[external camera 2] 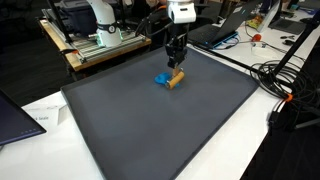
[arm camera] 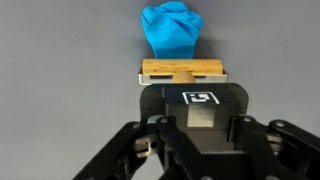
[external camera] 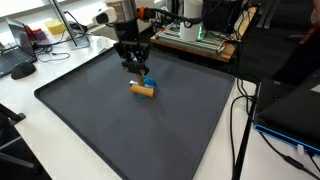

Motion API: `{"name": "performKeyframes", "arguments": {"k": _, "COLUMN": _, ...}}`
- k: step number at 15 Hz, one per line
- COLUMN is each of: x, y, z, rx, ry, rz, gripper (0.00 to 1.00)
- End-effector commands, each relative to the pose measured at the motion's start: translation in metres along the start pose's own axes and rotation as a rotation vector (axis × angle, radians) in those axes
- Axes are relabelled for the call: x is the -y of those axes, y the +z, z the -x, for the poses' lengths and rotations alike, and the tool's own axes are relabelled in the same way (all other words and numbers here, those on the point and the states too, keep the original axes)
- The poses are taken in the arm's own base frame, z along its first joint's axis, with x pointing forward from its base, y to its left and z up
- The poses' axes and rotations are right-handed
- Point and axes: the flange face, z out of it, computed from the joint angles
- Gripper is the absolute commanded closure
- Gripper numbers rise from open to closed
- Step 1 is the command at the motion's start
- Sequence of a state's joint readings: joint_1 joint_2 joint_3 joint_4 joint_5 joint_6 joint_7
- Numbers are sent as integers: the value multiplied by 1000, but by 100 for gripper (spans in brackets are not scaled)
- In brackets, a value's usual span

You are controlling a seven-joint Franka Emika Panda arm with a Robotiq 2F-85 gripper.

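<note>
Gripper [external camera: 136, 70] holding wooden roller by its handle, jaw opening hard to tell

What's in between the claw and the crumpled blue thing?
A small wooden roller, held by the claw, is between the claw and the blue thing, right beside the blue thing. The wrist view shows it plainly.

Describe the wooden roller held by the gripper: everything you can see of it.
The roller is small, round and light brown, wood by its look, with a wooden handle midway, running up into the gripper. It is held down at the dark mat. A crumpled blue cloth lies against its far side. The gripper holds it by the handle.
</note>
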State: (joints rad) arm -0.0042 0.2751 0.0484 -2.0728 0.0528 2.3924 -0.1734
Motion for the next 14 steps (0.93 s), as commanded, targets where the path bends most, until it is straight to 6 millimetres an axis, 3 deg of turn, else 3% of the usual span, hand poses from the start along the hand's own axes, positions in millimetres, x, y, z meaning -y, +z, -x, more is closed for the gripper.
{"name": "performKeyframes", "arguments": {"k": 1, "x": 16, "y": 57, "z": -17, "rx": -58, "ry": 48, "rz": -33, "gripper": 78}}
{"name": "performKeyframes", "arguments": {"k": 3, "x": 15, "y": 52, "z": -15, "rx": -11, "ry": 38, "rz": -42, "gripper": 78}}
{"name": "performKeyframes", "arguments": {"k": 4, "x": 0, "y": 0, "z": 0, "rx": 1, "ry": 0, "rz": 0, "gripper": 53}}
{"name": "performKeyframes", "arguments": {"k": 14, "x": 3, "y": 2, "z": -4, "rx": -27, "ry": 26, "rz": 1, "gripper": 53}}
